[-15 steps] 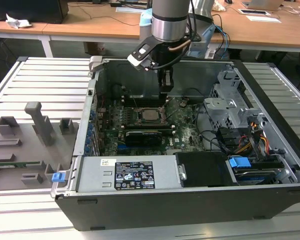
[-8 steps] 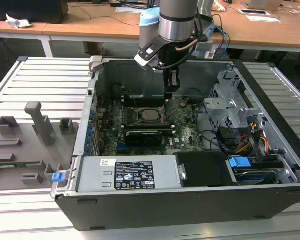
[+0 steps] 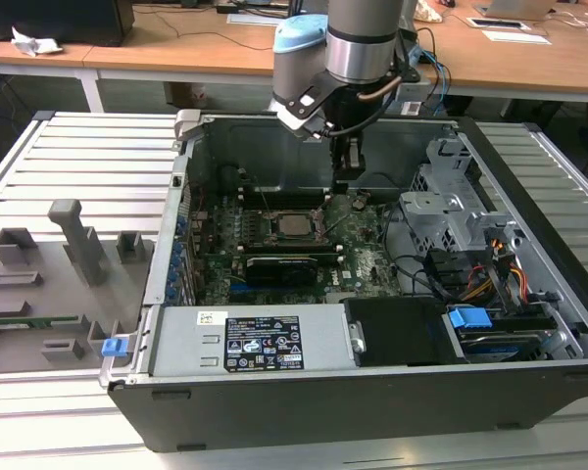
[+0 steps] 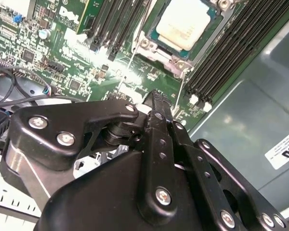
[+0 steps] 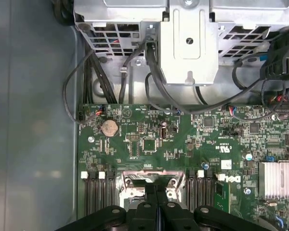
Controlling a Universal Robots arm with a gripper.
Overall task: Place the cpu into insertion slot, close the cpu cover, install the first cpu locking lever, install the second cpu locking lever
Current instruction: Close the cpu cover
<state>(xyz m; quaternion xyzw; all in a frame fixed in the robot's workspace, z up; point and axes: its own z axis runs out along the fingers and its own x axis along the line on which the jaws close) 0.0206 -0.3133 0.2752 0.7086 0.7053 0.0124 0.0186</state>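
The exterior view has the small, flat, silver-topped square cpu [image 3: 295, 224] lying in the black, metal-rimmed insertion slot [image 3: 270, 231] of the green motherboard [image 3: 367, 257] at mid-frame, with the black gripper [image 3: 344, 186] hanging just to the exterior view's right of it. In both wrist views its fingers [image 4: 160, 126] are pressed together, holding nothing. I judge they work best as one blunt pusher, bearing on the metal around the chip, never its top.

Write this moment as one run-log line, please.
cpu: in insertion slot | pincer: shut, nothing seen in it | position: low over motherboard, close to slot
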